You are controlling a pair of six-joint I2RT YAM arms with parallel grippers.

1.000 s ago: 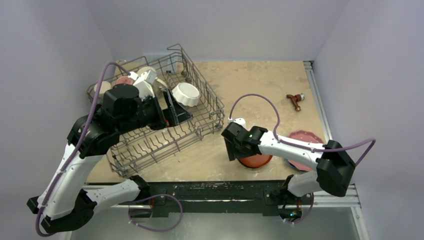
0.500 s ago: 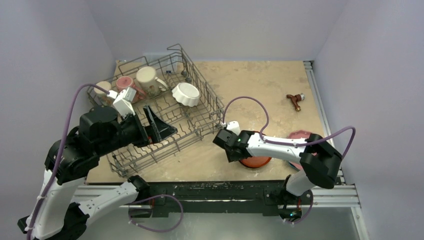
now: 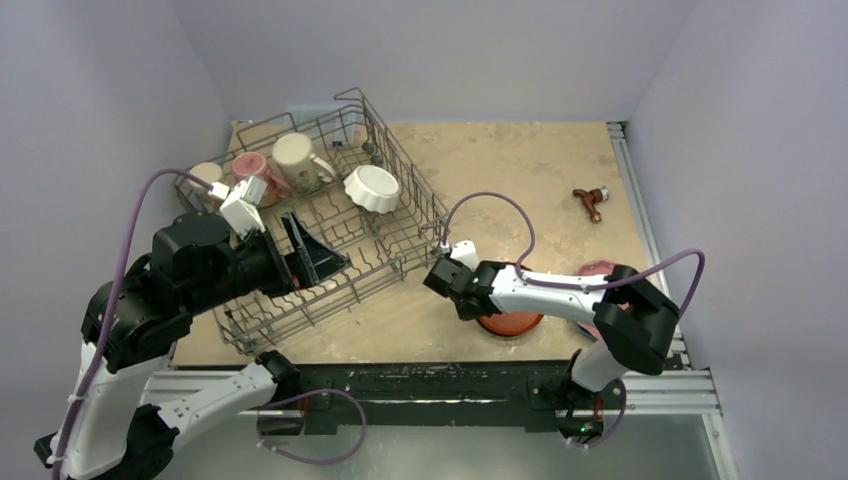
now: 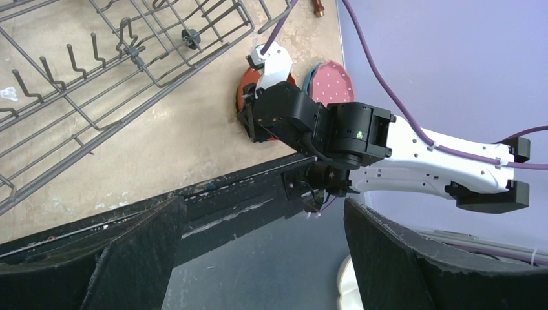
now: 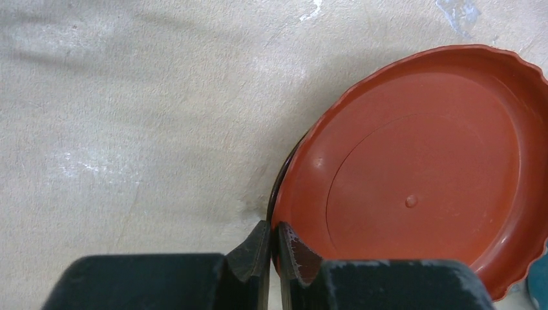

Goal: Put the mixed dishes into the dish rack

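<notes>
The red-orange plate (image 5: 420,168) lies right side up on the table, and my right gripper (image 5: 274,232) is shut on its left rim, one finger on each side of the edge. From above, that plate (image 3: 512,322) sits near the front edge with my right gripper (image 3: 474,303) on it. The pink white-dotted plate (image 4: 331,79) lies to the right of it over a blue plate (image 4: 311,72). The dish rack (image 3: 437,215) holds a beige mug (image 3: 205,175), a pink mug (image 3: 250,165), a cream mug (image 3: 293,152) and the white fluted bowl (image 3: 371,187). My left gripper (image 3: 318,250) hangs open and empty over the rack's near half.
A small brown-red fitting (image 3: 590,200) lies at the table's far right. The black front rail (image 3: 440,380) borders the table just below the red-orange plate. Upright tines (image 4: 71,58) fill the rack's near half under my left gripper.
My right gripper has closed on the red-orange plate's rim. My left arm has drawn back from the mugs toward the near left, fingers still wide.
</notes>
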